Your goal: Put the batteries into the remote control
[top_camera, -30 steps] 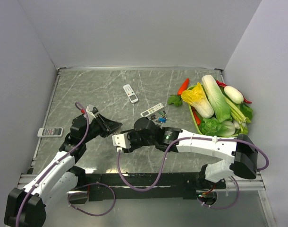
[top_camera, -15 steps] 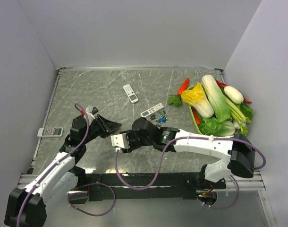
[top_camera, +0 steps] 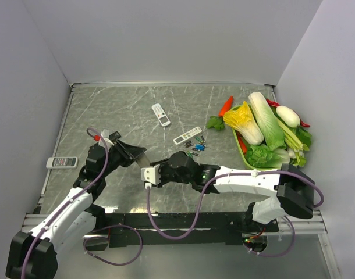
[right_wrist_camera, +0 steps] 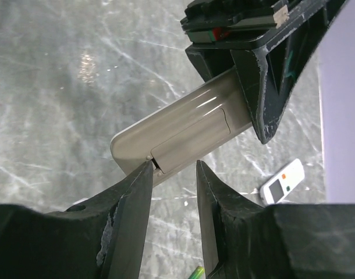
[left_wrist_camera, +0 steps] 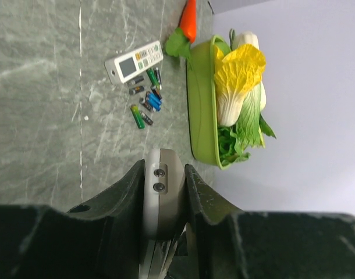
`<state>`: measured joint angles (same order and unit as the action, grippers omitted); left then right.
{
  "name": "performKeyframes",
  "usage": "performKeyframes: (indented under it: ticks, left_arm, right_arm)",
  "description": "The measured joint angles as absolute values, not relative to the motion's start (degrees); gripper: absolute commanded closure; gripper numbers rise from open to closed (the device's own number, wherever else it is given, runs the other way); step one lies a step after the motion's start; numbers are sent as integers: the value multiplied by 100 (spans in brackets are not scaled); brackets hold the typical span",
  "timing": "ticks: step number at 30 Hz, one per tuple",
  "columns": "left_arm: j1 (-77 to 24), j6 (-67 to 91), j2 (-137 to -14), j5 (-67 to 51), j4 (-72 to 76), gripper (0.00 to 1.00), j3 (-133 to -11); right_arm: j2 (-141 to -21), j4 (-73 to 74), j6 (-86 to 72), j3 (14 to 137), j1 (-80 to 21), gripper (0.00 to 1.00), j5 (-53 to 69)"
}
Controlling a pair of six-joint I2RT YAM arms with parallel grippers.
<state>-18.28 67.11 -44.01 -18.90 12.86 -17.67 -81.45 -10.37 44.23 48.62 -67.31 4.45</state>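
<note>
My left gripper (top_camera: 132,153) is shut on the remote control (top_camera: 144,157) and holds it above the table, grey-beige back up. In the left wrist view the jaws (left_wrist_camera: 164,170) clamp its end (left_wrist_camera: 163,200). In the right wrist view the remote (right_wrist_camera: 183,131) shows its closed battery cover (right_wrist_camera: 192,138). My right gripper (right_wrist_camera: 173,165) is open; its left fingertip (right_wrist_camera: 144,170) touches the cover's edge near the remote's free end. The batteries (top_camera: 196,145) lie loose on the table, and they also show in the left wrist view (left_wrist_camera: 145,107).
A slim white remote (top_camera: 187,135) lies beside the batteries. A small white remote (top_camera: 160,114) lies farther back, and another remote (top_camera: 61,162) lies at the left edge. A green basket (top_camera: 240,152) of vegetables stands at the right, a carrot (top_camera: 226,106) beside it.
My left gripper has shifted slightly with the remote. My right gripper has turned slightly, keeping its fingertips at the remote's end.
</note>
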Motion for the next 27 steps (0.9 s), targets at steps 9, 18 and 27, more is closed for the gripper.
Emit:
performKeyframes:
  ticks: [9,18,27]
  left_arm:
    - [-2189,6788,-4534,-1859,1299,99,-1793]
    - [-2403,6657,-4493,-2008,801,99,-2215]
    - [-2414,6222,-4305,-1708,554,99,-2231]
  right_arm:
    - [-8114,-1839,4753,4766,-6757,59,167]
    - [-8112,-2307,5002,4825,-6761,57,75]
    - [-7389,-974,4359,4963,-6643,43,451]
